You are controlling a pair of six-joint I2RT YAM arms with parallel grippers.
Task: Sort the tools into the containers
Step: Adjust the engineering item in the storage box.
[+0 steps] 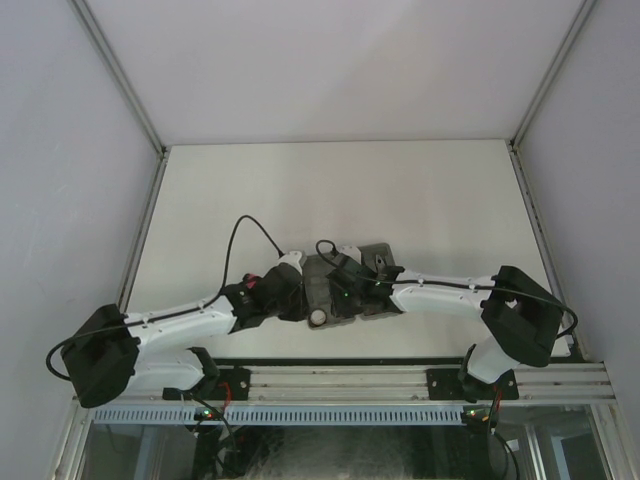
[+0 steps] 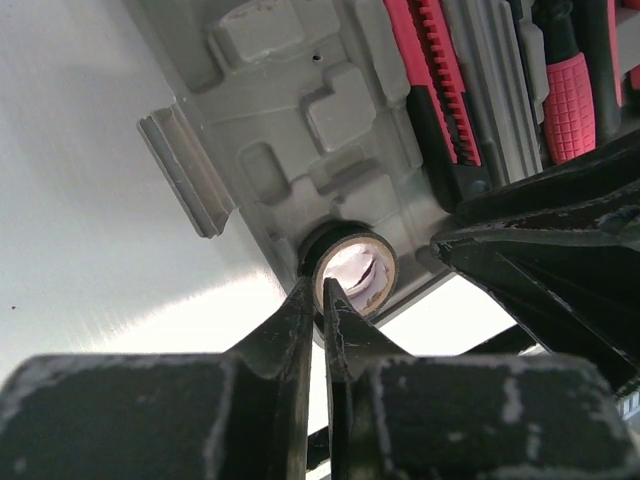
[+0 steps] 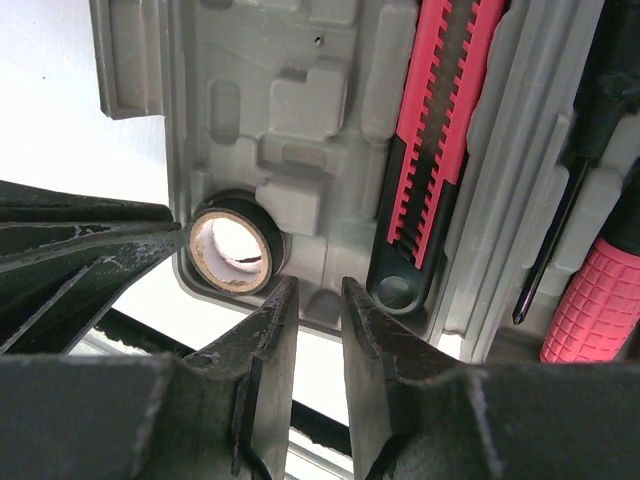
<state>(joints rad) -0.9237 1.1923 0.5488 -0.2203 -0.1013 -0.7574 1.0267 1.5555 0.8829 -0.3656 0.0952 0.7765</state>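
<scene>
I see my left gripper (image 2: 318,292) with jaws closed and empty, right by the small black tape ring with a tan core (image 3: 268,228), seated in the grey moulded plastic tray's (image 2: 270,120) corner recess. My right gripper (image 3: 320,295) has jaws narrow and empty over the tray's edge.

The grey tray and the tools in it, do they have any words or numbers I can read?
None. No letters, numbers or signs show on the grey tray, the red-and-black tool, the red-handled screwdriver or the dark ring in the wrist views; the top view is too small to tell.
</scene>
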